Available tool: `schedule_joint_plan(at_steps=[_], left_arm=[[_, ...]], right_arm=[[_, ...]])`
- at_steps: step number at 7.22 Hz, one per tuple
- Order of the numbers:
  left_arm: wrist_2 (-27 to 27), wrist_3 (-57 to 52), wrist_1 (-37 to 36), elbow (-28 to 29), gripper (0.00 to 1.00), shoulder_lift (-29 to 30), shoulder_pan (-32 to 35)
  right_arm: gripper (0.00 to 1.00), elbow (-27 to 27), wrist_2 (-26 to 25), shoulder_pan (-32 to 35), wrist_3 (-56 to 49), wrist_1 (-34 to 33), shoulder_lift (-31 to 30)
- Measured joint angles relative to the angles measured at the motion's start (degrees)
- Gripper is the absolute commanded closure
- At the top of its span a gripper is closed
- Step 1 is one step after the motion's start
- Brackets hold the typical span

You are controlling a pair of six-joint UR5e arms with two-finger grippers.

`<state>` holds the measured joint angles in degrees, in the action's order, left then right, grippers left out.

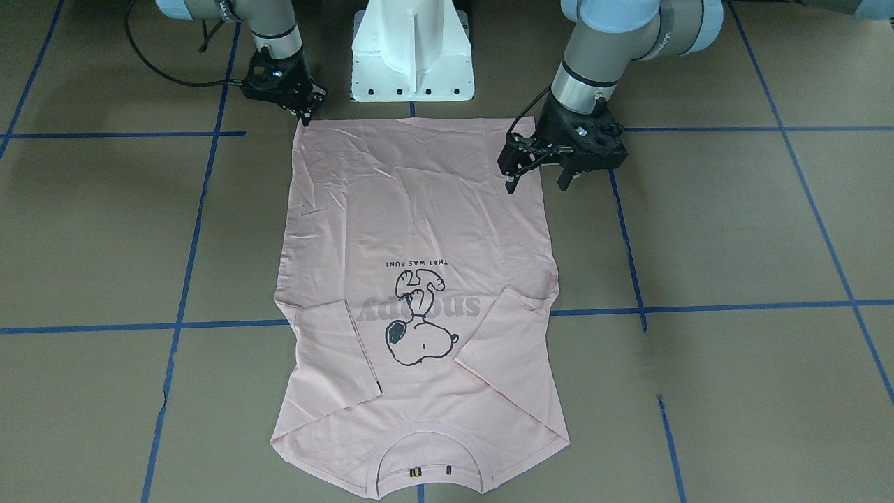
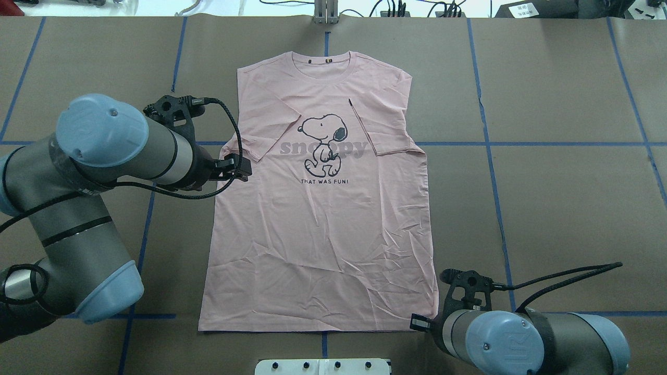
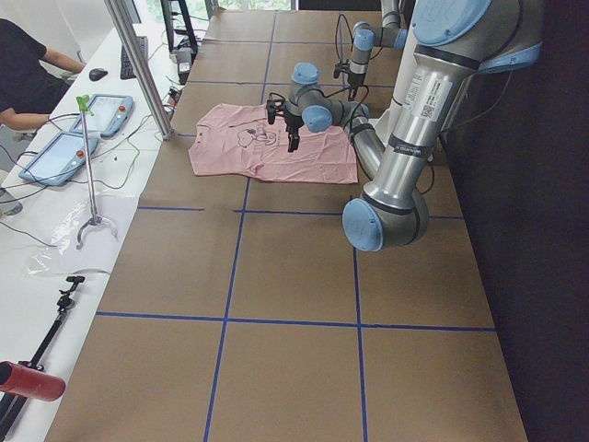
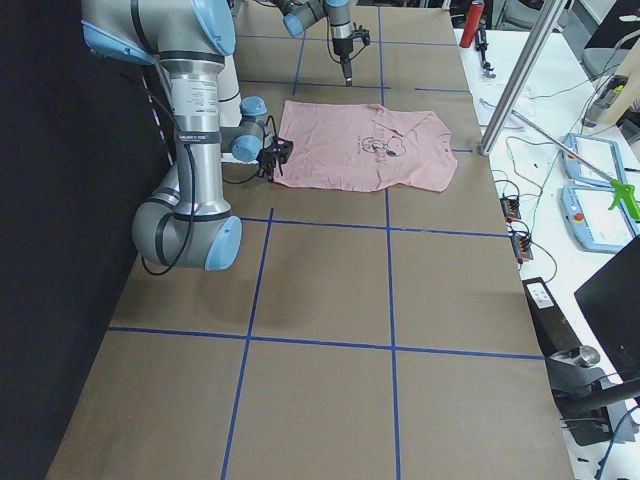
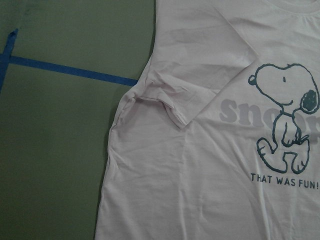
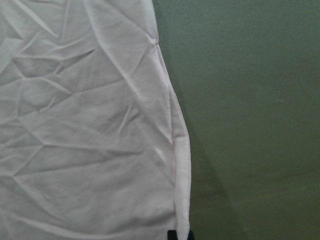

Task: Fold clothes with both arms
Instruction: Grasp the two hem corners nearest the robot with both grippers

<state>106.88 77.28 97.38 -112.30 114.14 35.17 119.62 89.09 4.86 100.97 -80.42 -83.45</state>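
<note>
T-shirt (image 1: 419,209) lies flat and print-up on the table (image 1: 733,230), sleeves tucked in, hem toward the base. Right gripper (image 1: 303,115) is low at its hem corner, jaws together, looks like a pinch on the cloth. Left gripper (image 1: 536,183) hangs above the opposite side edge, jaws apart, holding nothing. Risk: if right lifts alone, the hem drags skewed and the tucked sleeves flop out. Left could also land off its corner or catch only one layer.
</note>
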Motion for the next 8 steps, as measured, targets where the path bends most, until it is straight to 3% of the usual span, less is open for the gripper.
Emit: schedule_joint_plan(at_steps=[3, 5, 8], left_arm=[[-0.3, 4.6, 0.2, -1.8, 0.0, -3.9, -1.7], [-3.9, 15.4, 0.1, -6.4, 0.0, -9.3, -8.9], [-11.5, 30.6, -0.1, -6.4, 0.0, -12.3, -21.5]], right_arm=[[1.0, 2.3, 0.2, 0.8, 0.0, 0.0, 0.0], [1.0, 2.8, 0.2, 1.4, 0.0, 0.0, 0.0], [1.0, 2.9, 0.1, 1.5, 0.0, 0.0, 0.0]])
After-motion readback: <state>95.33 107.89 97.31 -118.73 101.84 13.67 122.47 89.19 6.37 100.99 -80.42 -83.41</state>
